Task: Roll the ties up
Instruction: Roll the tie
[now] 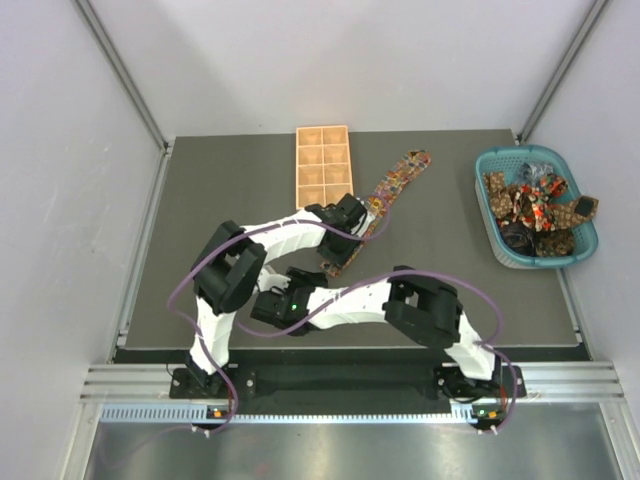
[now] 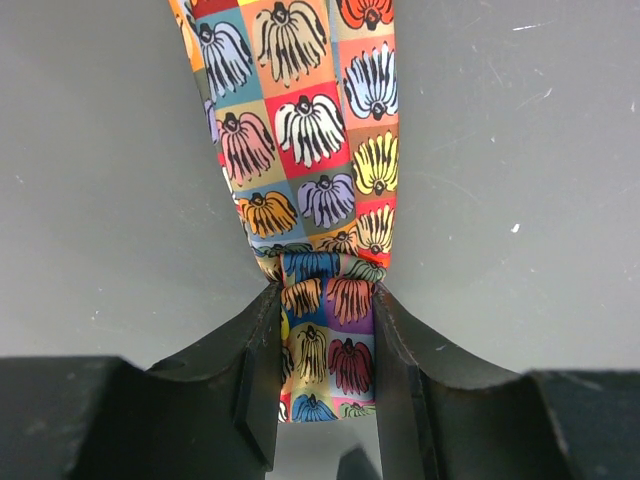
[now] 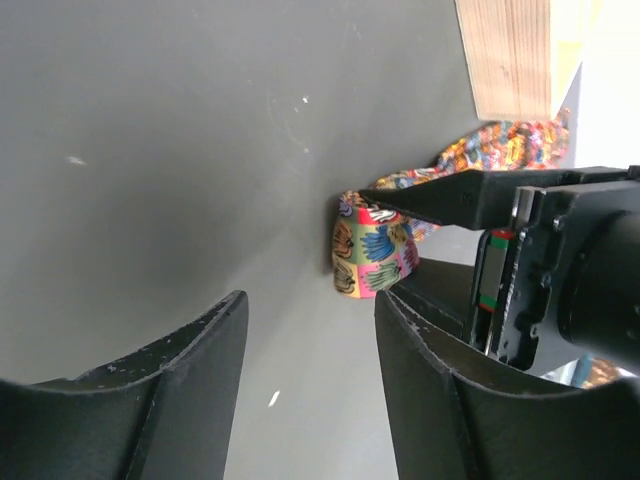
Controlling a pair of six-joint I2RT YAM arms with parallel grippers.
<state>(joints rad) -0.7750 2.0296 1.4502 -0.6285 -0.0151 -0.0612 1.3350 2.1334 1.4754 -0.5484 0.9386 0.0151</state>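
Nearest the arms' bases, the right gripper (image 3: 310, 298) is held low over the dark table mat (image 1: 230, 180). Its jaws stand moderately apart with nothing between them, and it is aimed at the left arm's work.

Just beyond it, the left gripper (image 2: 325, 295) is closed narrowly on the printed necktie (image 2: 310, 130). The fabric is bunched between the fingertips, and a short folded stub shows on the near side of the jaws. In the right wrist view this stub is seen as a small doubled-over wad resting on the mat under the left fingers. From the grip, the rest of the necktie is laid flat on the mat, running diagonally away to the right past the wooden compartment tray (image 1: 299, 165), close beside it.

Farther off, at the right edge, a heap of ties (image 1: 535, 205) is held in the teal basket (image 1: 540, 262).

The rolling of this first necktie is judged to be only just begun, with one end gathered and the length not yet wound. For the next move, the pinched end would need to be turned over itself along the strip. The free right gripper could be brought in to pin the roll or steady the flat length so that the fabric is not dragged.
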